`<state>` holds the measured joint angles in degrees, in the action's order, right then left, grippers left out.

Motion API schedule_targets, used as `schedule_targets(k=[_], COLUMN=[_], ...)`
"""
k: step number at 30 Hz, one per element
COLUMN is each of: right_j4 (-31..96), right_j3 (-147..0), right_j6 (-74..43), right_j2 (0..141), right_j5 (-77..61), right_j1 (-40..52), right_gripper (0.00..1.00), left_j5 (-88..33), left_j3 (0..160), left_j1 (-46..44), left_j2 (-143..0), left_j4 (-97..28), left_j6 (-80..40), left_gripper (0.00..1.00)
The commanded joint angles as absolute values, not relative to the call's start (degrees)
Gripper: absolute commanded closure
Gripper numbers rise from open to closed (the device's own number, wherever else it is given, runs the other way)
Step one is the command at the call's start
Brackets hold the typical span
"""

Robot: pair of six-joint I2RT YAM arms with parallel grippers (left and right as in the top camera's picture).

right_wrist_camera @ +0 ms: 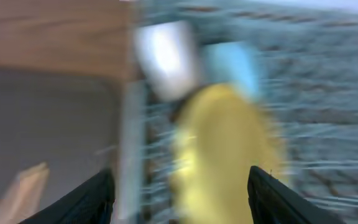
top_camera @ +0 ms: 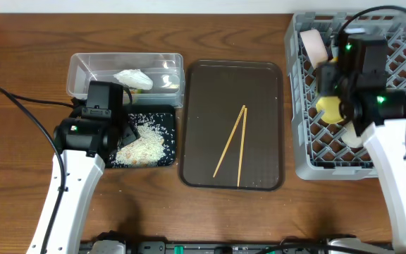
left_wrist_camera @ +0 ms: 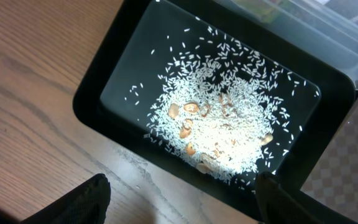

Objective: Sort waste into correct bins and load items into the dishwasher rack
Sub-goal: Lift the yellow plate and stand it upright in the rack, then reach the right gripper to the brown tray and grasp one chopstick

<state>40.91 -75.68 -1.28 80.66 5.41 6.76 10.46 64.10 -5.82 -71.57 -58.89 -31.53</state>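
**Rice in the black bin, chopsticks on the brown tray**

The brown tray lies mid-table and carries the pair of wooden chopsticks, their far tips touching and their near ends spread apart.

Just left of the tray sits the black tray-bin. White rice grains are heaped across its floor, with a few tan bits among them. Beyond the bin, off the tray's far left corner, the clear tub holds the crumpled white tissue.

The left gripper hangs above the black bin on the side away from the tray. Its jaws are wide apart and hold nothing, and its dark fingers show at the bottom of the wrist view.

Right of the tray stands the dishwasher rack. The yellow plate is on edge in the part nearest the tray. The wrist view shows a white dish and a light-blue bowl just beyond it — too blurred to tell more.

The right gripper hovers over the rack by the plate, jaws spread wide and gripping nothing.
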Motion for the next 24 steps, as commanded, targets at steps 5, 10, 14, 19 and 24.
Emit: schedule_targets(k=[5,10,14,19,24], right_j4=[50.2,50.7,48.2,47.1,47.1], right_j3=[-75.5,-73.9,-72.5,-71.6,-71.6], right_j6=[-12.8,-18.0,-22.3,-28.9,-31.6], right_j2=[85.6,92.3,97.6,104.9,110.5], right_j5=[-9.7,-6.7,-4.6,-2.1,-0.7], right_j1=[17.2,24.0,27.4,29.6,29.7], right_gripper=[0.36,0.37,0.38,0.44,0.44], left_j5=[10.5,10.5,10.5,10.5,10.5], left_j3=[63.9,63.9,63.9,63.9,63.9], left_j1=[-5.6,-5.6,-5.6,-5.6,-5.6], left_j2=[-71.8,-71.8,-71.8,-71.8,-71.8], left_j4=[-59.1,-59.1,-59.1,-59.1,-59.1], left_j6=[-31.8,-31.8,-31.8,-31.8,-31.8], left_gripper=[0.22,0.22,0.22,0.23,0.22])
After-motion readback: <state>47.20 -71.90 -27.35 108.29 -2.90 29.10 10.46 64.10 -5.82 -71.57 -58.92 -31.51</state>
